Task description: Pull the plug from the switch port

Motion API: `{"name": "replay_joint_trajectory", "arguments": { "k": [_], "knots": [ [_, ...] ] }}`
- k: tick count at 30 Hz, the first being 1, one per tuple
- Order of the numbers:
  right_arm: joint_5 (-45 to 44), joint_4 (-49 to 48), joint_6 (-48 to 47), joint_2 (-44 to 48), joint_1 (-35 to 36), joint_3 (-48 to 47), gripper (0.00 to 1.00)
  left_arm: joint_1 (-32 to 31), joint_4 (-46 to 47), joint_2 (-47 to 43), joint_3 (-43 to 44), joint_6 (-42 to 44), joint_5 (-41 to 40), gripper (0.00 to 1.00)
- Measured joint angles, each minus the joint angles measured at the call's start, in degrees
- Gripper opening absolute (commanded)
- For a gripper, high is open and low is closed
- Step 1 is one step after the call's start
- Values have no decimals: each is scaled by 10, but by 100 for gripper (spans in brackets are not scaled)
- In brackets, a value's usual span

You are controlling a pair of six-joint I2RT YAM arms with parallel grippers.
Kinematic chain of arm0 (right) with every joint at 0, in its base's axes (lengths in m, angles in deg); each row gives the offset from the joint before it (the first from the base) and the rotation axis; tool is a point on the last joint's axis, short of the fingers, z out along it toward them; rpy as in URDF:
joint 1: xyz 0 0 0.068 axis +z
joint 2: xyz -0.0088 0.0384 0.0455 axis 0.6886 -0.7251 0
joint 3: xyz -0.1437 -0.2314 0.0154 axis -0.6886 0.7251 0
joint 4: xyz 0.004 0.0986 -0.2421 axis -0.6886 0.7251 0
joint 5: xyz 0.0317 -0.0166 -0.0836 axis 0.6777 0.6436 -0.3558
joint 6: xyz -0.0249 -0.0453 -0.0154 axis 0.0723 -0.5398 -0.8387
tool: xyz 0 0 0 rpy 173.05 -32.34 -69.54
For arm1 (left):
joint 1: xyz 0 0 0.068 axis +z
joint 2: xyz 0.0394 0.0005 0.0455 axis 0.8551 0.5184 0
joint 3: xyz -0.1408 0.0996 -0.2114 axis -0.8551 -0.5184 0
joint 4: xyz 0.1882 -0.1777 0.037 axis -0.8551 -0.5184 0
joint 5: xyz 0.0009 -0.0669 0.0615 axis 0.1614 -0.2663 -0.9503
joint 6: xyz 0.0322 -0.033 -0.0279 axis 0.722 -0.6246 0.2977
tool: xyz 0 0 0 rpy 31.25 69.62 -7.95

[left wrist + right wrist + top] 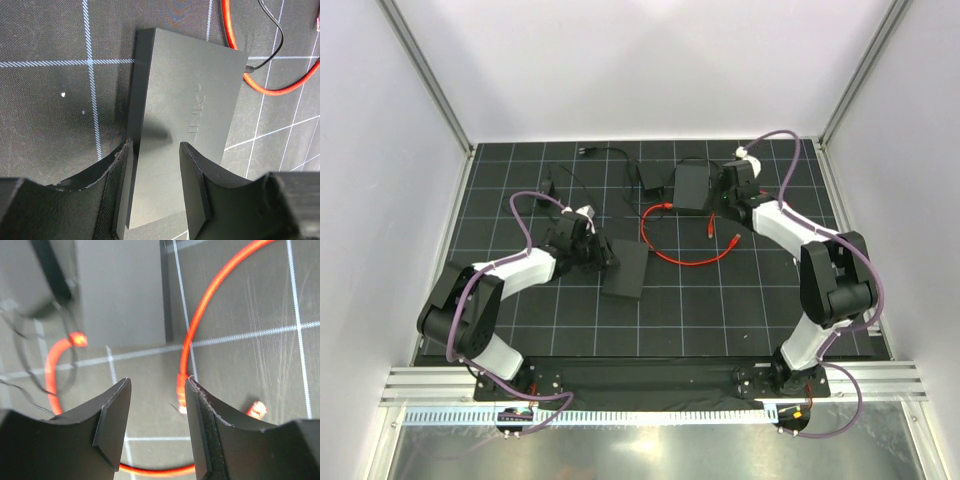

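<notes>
The switch (625, 268) is a flat black box lying on the gridded mat. In the left wrist view the switch (190, 90) shows raised lettering on its top. My left gripper (600, 252) (155, 145) is open at one of its long sides, one finger beside that side and the other over its top. The plug (181, 392) on a red cable lies loose on the mat, just beside one fingertip of my right gripper (157, 382). Seen from above, the plug (708, 228) rests apart from the switch. My right gripper (718, 205) hangs open above it, nothing between its fingers.
A second black box (690, 185) (120, 290) lies by the right gripper. A long red cable (675, 258) loops across the mat to another plug (735, 240) (257, 409). A thin black cord (272, 45) meets the switch's far corner. A black adapter (650, 178) sits at the back.
</notes>
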Motion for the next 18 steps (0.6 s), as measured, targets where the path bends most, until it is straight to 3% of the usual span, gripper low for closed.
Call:
{"name": "replay_joint_trajectory", "arguments": {
  "k": [9, 18],
  "knots": [
    [-47, 102, -77, -68, 31, -32, 49, 0, 2, -1, -2, 0, 2, 46],
    [-72, 116, -89, -99, 58, -44, 46, 0, 5, -3, -5, 2, 2, 46]
  ]
}}
